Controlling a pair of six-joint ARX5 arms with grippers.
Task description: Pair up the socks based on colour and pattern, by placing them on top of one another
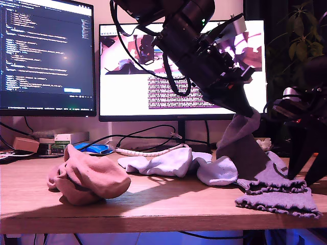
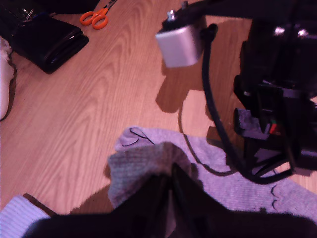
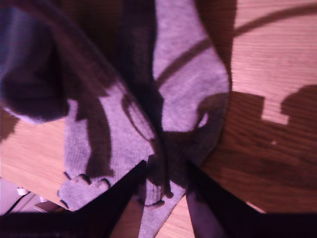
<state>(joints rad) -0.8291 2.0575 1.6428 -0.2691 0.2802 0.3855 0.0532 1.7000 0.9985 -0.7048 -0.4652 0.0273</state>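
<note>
A wooden desk (image 1: 153, 201) stands before 2 lit monitors (image 1: 46, 53). My first gripper (image 1: 249, 109), at 2 o'clock in the exterior view, is clamped on the tip of a grey-lavender sock (image 1: 240, 143), which hangs lifted, its lower end touching a second grey-lavender sock (image 1: 278, 191) lying flat with frilly cuffs at 4 o'clock. My second gripper (image 3: 166, 173) stands over that flat sock at 3 o'clock in the exterior view, its jaws apart with a fold of fabric between them. 2 white socks (image 1: 176, 164) lie at the centre. A pink sock bundle (image 1: 87, 179) sits at 8 o'clock. Orange scissors (image 2: 95, 18) show in the first wrist view.
</note>
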